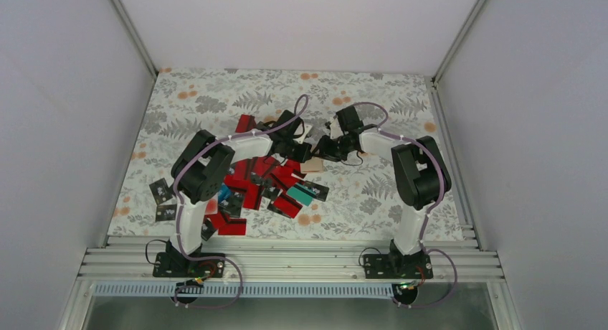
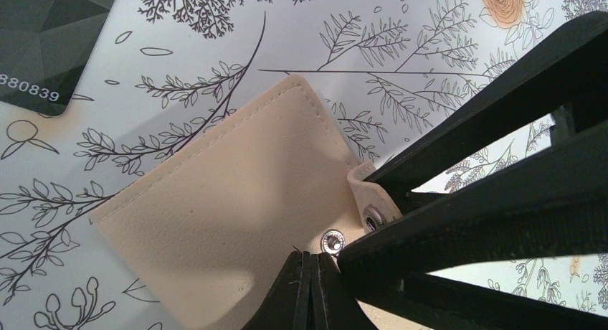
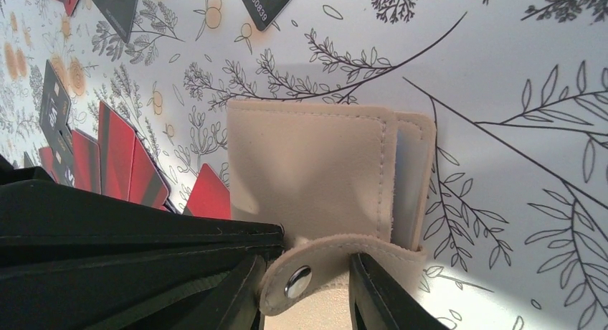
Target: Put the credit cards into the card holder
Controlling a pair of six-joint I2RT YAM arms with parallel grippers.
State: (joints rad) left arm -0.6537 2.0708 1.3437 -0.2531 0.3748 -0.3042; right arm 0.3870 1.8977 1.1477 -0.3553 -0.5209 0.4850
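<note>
Sitting right between the two fingers of the right claw (image 3: 305, 272) is the little snap strap (image 3: 323, 262) of the card holder (image 3: 308, 172). The fingers stand a small way apart, one on each side of the strap, and its shiny button (image 3: 298, 281) shows in the gap. (They are very close to the strap, but I cannot tell if they press on it.) Just past the tips lies the tan card holder, flat on the flowery worktop (image 3: 502, 93) and folded shut. A pale see-through sleeve (image 3: 409, 179) peeks out at one edge. Farther off to the side lie red credit cards (image 3: 118, 161). Far past the holder lies a black card (image 3: 269, 0) with white numbers.

The left claw (image 2: 310, 265) is squeezed tight, finger against finger. Its tips touch the near edge of the holder, just beside a round metal stud (image 2: 330, 241). I cannot tell if a bit of the cover is pinched in there. The black fingers of the right claw come in from the side and reach the strap close by.

From above, both claws meet at the holder. Most of the cards lie in a heap beside the left claw, back toward the arm bases.
</note>
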